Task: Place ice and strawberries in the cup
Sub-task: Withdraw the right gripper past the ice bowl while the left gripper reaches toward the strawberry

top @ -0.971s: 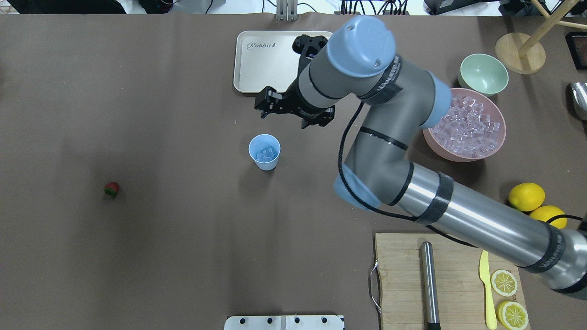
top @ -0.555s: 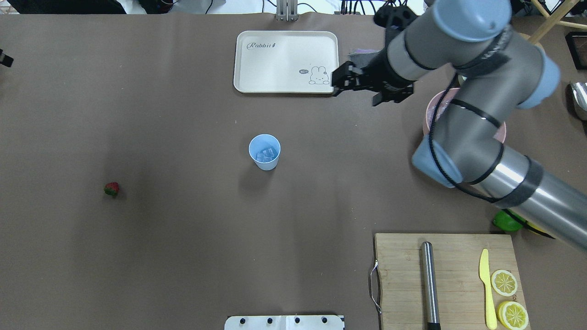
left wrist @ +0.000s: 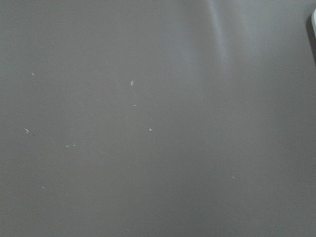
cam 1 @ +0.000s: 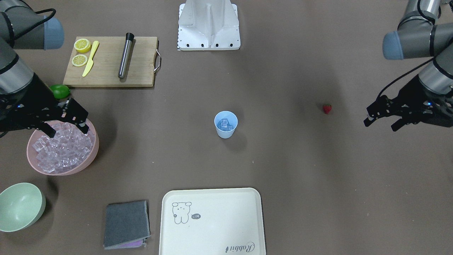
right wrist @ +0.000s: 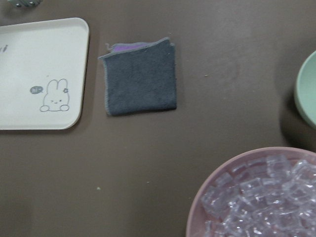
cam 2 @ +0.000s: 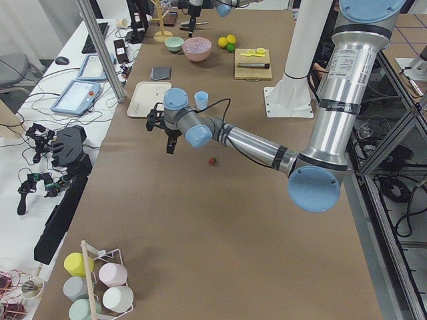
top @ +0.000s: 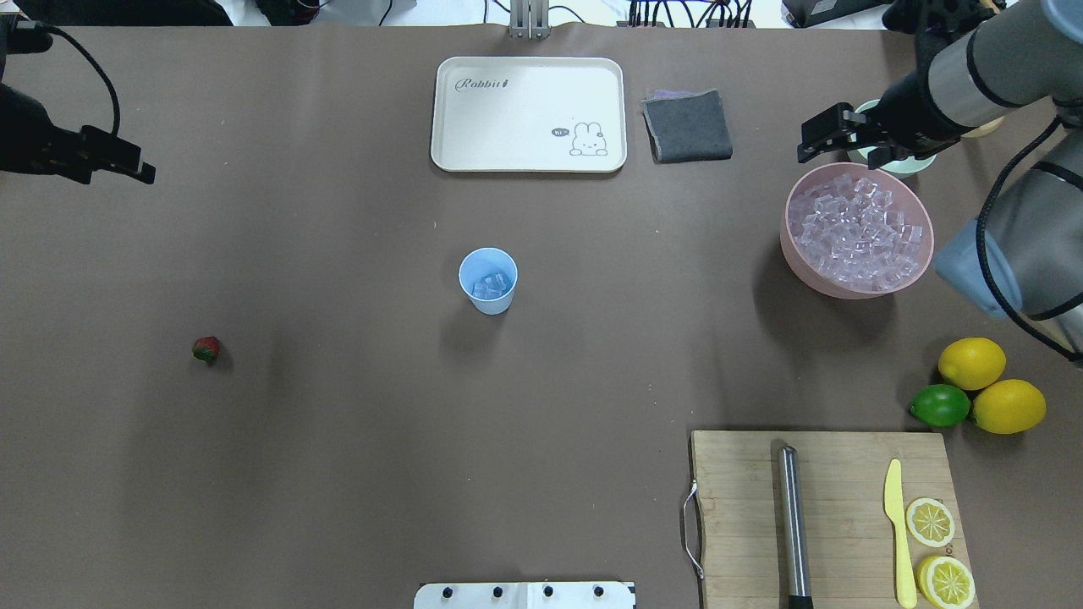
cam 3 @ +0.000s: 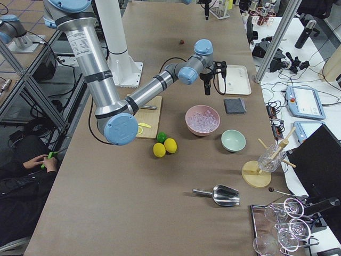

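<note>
Right pincer: the right pincer (cam 1: 67,128) hangs above the robot-side rim of the pink bowl (top: 791,245), fingers spread, nothing between them.
Left pincer: the left pincer (cam 1: 380,124) hovers spread and empty at its own end of the worktop (top: 338,423), well apart from the strawberry (top: 206,348).
Cup: the cup (top: 488,281) stands upright mid-worktop with a few cubes of ice (top: 492,283) in it. The rest of the ice is heaped in the pink bowl.
Berry: it lies alone on the bare worktop, well left of the cup, untouched.
Risk at the bowl: I judge the cubes slick and loosely piled, so a pinch into the heap may squirt one out or flick neighbours over the rim. The pincer also sits near the bowl's edge, so a finger coming down there could strike the rim and shove the bowl.
Risk at the berry: it is tiny and rounded, so an off-centre squeeze could roll it away or bruise it.
Risk at the cup: it looks light, so a low approach from either arm could tip it and spill the ice already in it. Both arms arriving at once could clash.
Changed: a second ago the right arm stretched over the middle, its pincer just beyond the cup. It has swung back to the pink bowl, uncovering the grey cloth (top: 687,125). The left pincer was out of the overhead view then and now shows at the edge.
Unchanged: the cup, its ice and the berry sit where they were.
</note>
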`<control>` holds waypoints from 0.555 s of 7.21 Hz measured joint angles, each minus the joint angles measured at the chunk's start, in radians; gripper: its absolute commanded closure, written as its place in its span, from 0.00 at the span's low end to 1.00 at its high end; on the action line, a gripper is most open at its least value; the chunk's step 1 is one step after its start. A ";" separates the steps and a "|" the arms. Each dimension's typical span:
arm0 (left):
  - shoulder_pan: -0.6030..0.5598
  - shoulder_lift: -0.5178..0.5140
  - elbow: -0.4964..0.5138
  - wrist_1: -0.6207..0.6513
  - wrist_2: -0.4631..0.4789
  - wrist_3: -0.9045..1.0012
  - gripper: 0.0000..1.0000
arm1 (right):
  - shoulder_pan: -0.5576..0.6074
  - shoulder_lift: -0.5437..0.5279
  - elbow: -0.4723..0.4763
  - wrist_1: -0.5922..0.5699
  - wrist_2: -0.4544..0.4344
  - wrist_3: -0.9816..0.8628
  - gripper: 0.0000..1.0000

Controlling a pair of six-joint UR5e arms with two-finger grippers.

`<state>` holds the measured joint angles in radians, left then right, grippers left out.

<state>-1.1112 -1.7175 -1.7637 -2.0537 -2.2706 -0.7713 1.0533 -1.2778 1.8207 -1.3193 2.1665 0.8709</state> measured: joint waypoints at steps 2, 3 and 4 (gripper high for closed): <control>0.133 0.077 -0.079 -0.048 0.109 -0.110 0.02 | 0.065 -0.086 -0.003 0.013 0.044 -0.133 0.01; 0.219 0.089 -0.098 -0.053 0.195 -0.172 0.02 | 0.087 -0.116 -0.006 0.020 0.054 -0.182 0.01; 0.298 0.097 -0.102 -0.055 0.279 -0.215 0.02 | 0.103 -0.135 -0.010 0.025 0.063 -0.213 0.01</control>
<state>-0.8136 -1.6208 -1.8658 -2.1083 -1.9913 -0.9867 1.1565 -1.4126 1.8104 -1.2948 2.2297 0.6582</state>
